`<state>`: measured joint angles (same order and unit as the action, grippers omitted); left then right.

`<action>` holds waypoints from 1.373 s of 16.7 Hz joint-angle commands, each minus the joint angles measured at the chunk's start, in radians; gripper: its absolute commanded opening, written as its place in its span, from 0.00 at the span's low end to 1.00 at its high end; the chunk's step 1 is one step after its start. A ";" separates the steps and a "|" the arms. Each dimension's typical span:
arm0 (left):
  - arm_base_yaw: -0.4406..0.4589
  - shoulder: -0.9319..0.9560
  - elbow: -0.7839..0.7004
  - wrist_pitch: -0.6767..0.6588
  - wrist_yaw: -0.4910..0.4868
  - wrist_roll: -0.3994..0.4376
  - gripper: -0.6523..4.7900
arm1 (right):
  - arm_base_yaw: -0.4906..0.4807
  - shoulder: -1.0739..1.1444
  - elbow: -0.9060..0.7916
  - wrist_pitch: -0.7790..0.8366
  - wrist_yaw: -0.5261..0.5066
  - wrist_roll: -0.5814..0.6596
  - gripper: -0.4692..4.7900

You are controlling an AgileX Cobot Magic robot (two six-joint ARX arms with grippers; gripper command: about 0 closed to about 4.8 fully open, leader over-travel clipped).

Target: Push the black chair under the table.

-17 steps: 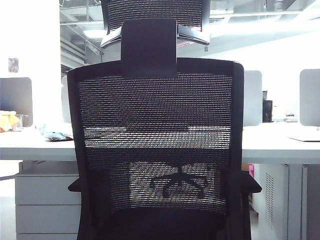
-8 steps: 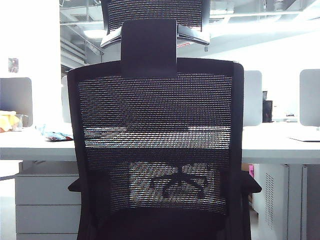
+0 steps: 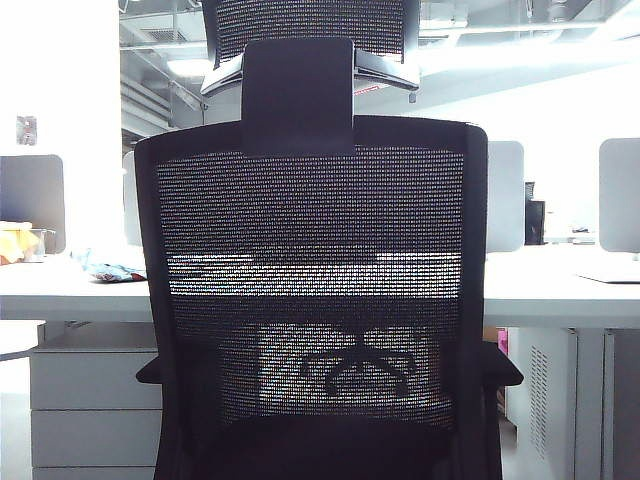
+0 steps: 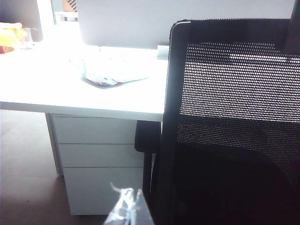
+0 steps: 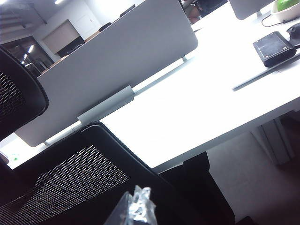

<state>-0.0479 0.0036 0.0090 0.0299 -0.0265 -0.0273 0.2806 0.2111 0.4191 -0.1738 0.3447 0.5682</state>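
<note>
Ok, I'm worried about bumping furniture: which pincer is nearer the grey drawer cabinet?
Left. The left pincer sits low beside the black chair frame, the drawer cabinet just beyond it. The right pincer is at the chair's opposite edge, cabinet out of its view.

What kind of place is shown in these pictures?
Most likely an open-plan office: the black chair faces the table, with a grey divider panel and a drawer cabinet. Neither gripper's jaws show clearly.
</note>
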 commanded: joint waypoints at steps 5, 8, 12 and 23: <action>0.000 0.000 0.000 0.009 0.004 -0.003 0.11 | 0.000 0.001 0.006 0.010 0.000 0.004 0.09; 0.000 0.001 0.000 0.009 0.004 -0.003 0.11 | 0.000 0.001 0.006 0.010 0.000 0.004 0.09; 0.000 0.001 0.000 0.009 0.004 -0.003 0.11 | 0.000 0.001 0.006 0.010 0.000 0.004 0.09; 0.000 0.001 0.000 0.009 0.004 -0.003 0.11 | -0.154 -0.016 0.006 -0.077 -0.061 -0.212 0.09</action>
<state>-0.0479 0.0036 0.0090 0.0284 -0.0269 -0.0273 0.1581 0.1986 0.4191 -0.2367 0.3103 0.3916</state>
